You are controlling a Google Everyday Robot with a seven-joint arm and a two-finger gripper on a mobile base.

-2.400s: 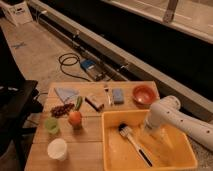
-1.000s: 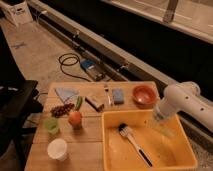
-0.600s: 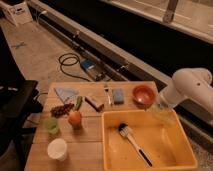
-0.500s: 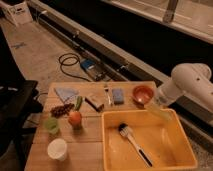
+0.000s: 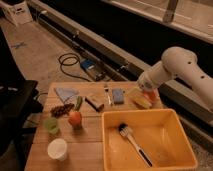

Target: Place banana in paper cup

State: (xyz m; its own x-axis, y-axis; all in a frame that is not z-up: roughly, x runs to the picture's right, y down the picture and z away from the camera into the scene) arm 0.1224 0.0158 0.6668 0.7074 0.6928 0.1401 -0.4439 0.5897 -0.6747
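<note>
One banana (image 5: 139,99), pale yellow, hangs clamped in the closed gripper (image 5: 145,92), right of centre, just above the far rim of the yellow tub (image 5: 150,114). One paper cup (image 5: 57,149) stands lower left, well apart. One green cup (image 5: 50,125) and one orange (image 5: 75,118) stand near it. One brush (image 5: 133,143) lies in the tub.

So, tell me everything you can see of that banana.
The banana is pale yellow and smooth, looking short from this angle. The gripper, at the end of the white arm, is shut on its upper side and holds it tilted above the wooden table's far corner, just behind the yellow bin's back rim, beside an orange bowl.
</note>
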